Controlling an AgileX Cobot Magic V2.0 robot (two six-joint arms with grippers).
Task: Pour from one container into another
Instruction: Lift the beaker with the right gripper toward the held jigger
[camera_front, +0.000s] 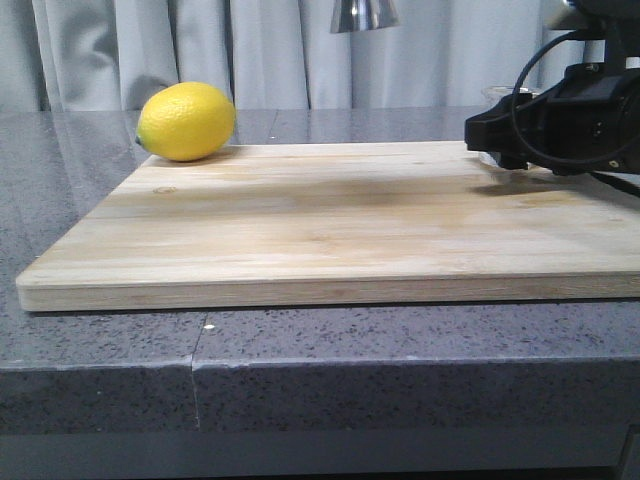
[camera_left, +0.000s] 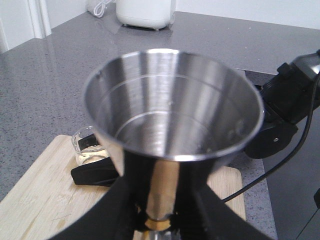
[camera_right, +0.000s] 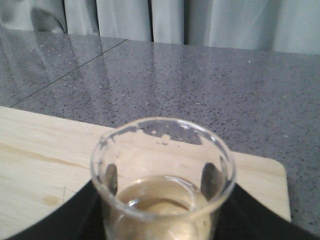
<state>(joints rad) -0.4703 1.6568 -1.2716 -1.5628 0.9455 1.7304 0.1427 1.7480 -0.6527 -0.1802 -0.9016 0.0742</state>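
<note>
The steel jigger (camera_left: 172, 107) hangs in the air, its empty cup facing the left wrist camera. My left gripper (camera_left: 160, 220) is shut on its narrow waist at the gold band (camera_left: 159, 223). In the front view only the jigger's lower end (camera_front: 362, 12) shows at the top edge, and the left gripper is out of sight. The clear glass beaker (camera_right: 162, 200) stands upright on the wooden board (camera_front: 330, 230) at its far right corner, holding some yellowish liquid. My right gripper (camera_right: 161, 182) is shut on the beaker (camera_front: 507, 95), one finger on either side. From the left wrist the beaker (camera_left: 87, 147) appears to the left of the jigger.
A lemon (camera_front: 186, 121) lies on the board's far left corner. The board sits on a grey speckled counter (camera_front: 300, 340) with curtains behind. The right arm (camera_front: 585, 110) and its cable overhang the board's right edge. A white appliance (camera_left: 146, 12) stands far off on the counter.
</note>
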